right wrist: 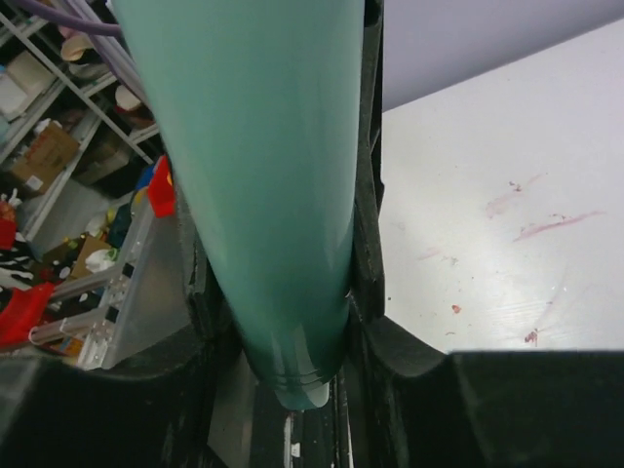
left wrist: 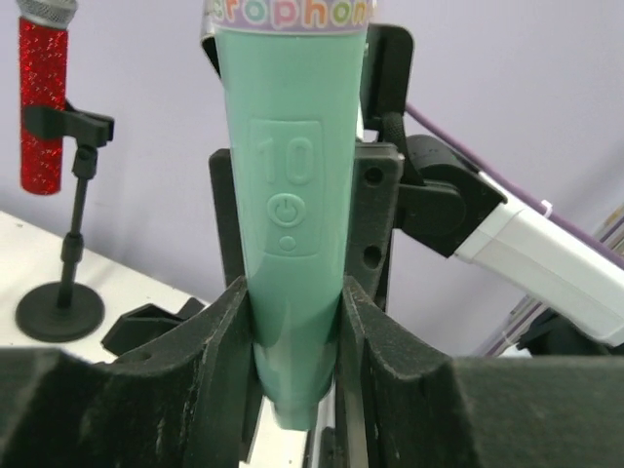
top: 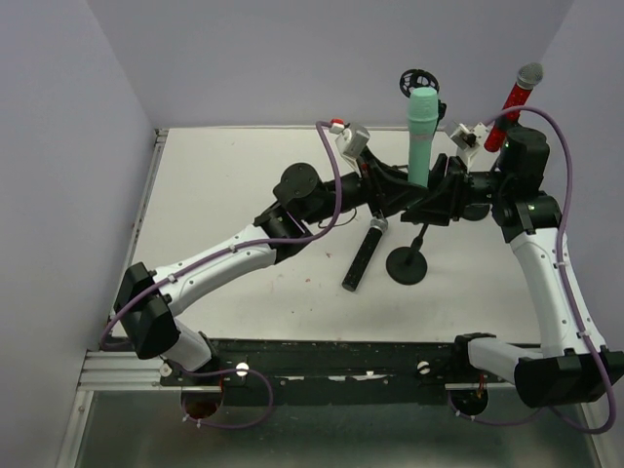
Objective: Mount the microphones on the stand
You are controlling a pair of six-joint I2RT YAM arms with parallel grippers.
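One white table (top: 224, 175) carries everything, walled in by pale lilac panels. Two arms reach across it and meet near the middle: the left arm (top: 224, 258) stretches in from the near left corner, and the right arm (top: 546, 283) rises along the right side and bends inward.

Between them stands the mint-green microphone (top: 421, 136), upright and lifted off the table, with its head at the top. Both grippers grip it low on the body from opposite sides. The left gripper (left wrist: 292, 327) has its fingers (left wrist: 226, 351) pressed against the tapering lower end, with the tip poking out just below the pads. The right gripper (right wrist: 292, 322) pinches the same stretch, its fingers (right wrist: 385, 351) tight against the green shaft.

Just in front of the grippers a black stand (top: 408, 265) with a round base sits on the table, its thin pole running up toward them — its top is hidden behind the grippers.

Beside that base, to its left, the black microphone (top: 361, 258) lies flat, silver mesh head pointing away from the arm bases.

At the far right the red microphone (top: 512, 107) sits clipped in a second stand (left wrist: 60, 310), silver head up, leaning slightly.

On the green body facing the left wrist camera, a moulded "10" sits above a power button (left wrist: 284, 209).
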